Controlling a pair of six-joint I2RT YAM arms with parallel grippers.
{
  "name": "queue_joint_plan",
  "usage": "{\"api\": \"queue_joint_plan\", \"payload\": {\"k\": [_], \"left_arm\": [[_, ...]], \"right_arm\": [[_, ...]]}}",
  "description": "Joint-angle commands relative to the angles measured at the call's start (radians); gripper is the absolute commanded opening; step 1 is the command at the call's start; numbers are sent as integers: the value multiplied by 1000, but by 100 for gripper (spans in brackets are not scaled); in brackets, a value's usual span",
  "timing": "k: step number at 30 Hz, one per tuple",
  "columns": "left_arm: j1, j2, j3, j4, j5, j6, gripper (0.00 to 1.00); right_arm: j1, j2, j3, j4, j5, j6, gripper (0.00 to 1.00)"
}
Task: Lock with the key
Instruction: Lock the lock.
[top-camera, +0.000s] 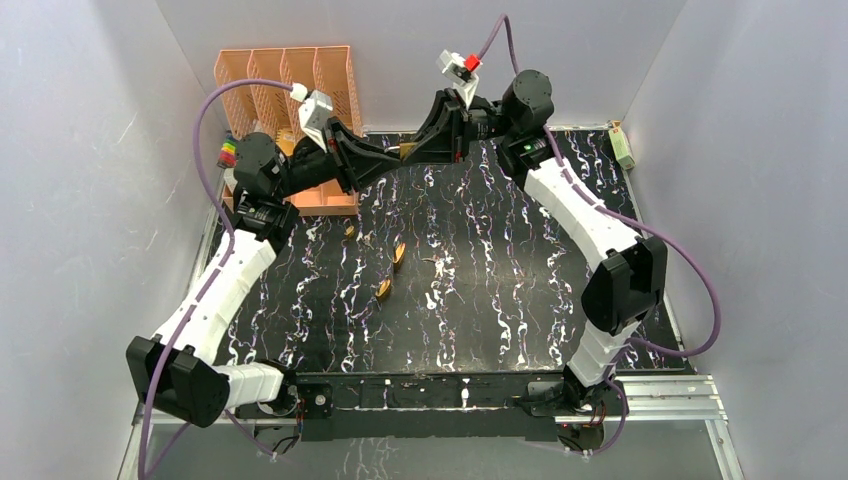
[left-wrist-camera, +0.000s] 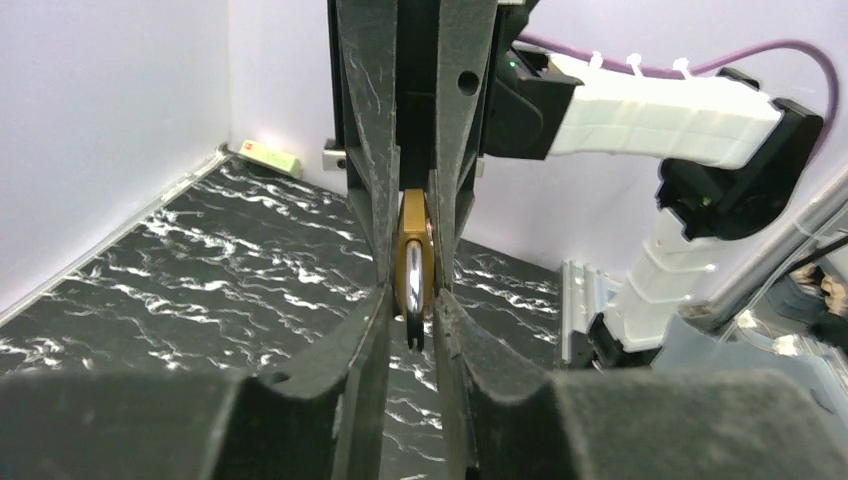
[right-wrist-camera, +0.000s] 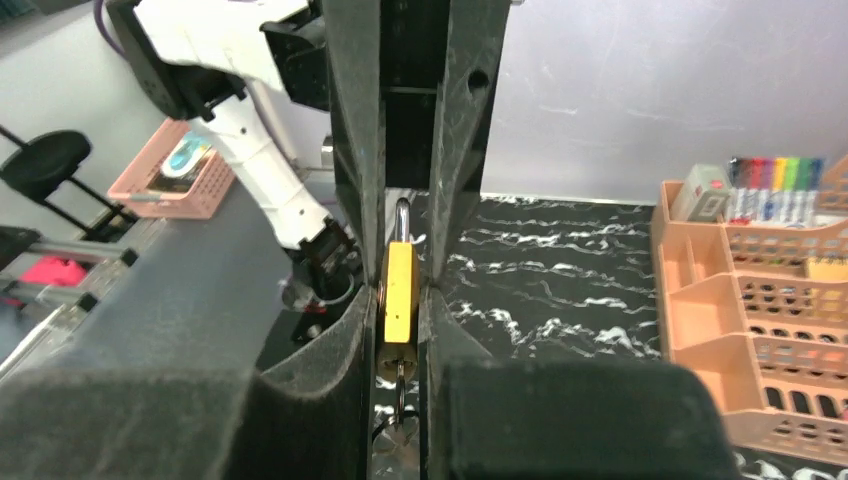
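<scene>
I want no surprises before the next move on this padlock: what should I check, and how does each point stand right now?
1. Brass padlock clamped in the right tool: ok.
2. Silver shackle between the left tool fingers: ok.
3. Metal key seated under the padlock: cannot tell, blurred.
4. Shackle pushed home: cannot tell.
5. Loose brass pieces on the black marbled table lie apart from both arms: ok.
</scene>
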Motion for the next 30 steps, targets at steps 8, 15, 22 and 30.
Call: {"api": "queue_joint_plan", "payload": {"k": [8, 15, 22, 30], "left_arm": [[-169, 64, 31, -70, 110, 20, 5], [-157, 22, 44, -136, 80, 68, 65], [-140, 8, 67, -122, 108, 57, 58], [-137, 29, 47, 38, 202, -60, 0]], "right_arm": [[141, -48, -22, 45, 202, -50, 0], [139, -69, -44, 31, 196, -64, 0], [137, -96, -73, 17, 196, -77, 0], [136, -112, -111, 12, 190, -84, 0]]}}
